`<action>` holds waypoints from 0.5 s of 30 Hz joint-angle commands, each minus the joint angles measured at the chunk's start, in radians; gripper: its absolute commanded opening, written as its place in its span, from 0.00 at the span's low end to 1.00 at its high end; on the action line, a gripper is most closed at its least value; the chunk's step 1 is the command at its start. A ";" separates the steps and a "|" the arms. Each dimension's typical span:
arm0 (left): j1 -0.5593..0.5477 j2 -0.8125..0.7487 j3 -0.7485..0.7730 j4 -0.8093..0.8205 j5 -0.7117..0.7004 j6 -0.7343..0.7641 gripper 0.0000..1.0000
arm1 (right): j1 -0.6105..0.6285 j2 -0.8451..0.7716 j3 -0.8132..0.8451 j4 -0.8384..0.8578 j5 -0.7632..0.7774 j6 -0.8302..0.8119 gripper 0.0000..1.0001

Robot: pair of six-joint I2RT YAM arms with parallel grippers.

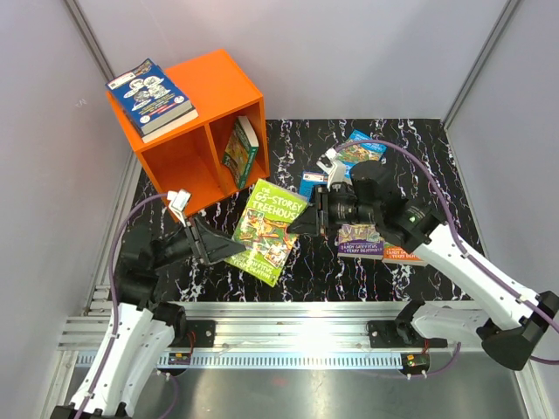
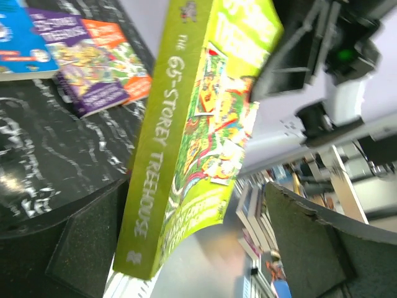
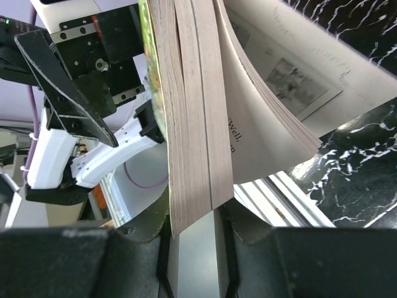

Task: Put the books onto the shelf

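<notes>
The green "65-Storey Treehouse" book (image 1: 266,229) hangs tilted above the table's front. My right gripper (image 1: 306,218) is shut on its page edge (image 3: 192,149), and some pages fan loose to one side. My left gripper (image 1: 229,244) is open. Its fingers (image 2: 87,248) stand either side of the book's spine (image 2: 161,155) without pressing on it. The orange shelf (image 1: 218,83) stands at the back left. A blue book (image 1: 150,96) lies on top of it, and a green book (image 1: 242,150) leans in its right compartment.
More books lie on the black marbled table behind the right arm: two blue (image 1: 358,148) (image 1: 310,183), a purple one (image 1: 360,240) and an orange one (image 1: 402,253). A metal rail (image 1: 288,327) runs along the near edge. Grey walls close in both sides.
</notes>
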 commanded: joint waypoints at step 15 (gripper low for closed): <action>-0.297 0.230 0.383 -0.288 -0.245 0.250 0.00 | -0.001 0.089 0.206 0.101 -0.076 0.065 0.00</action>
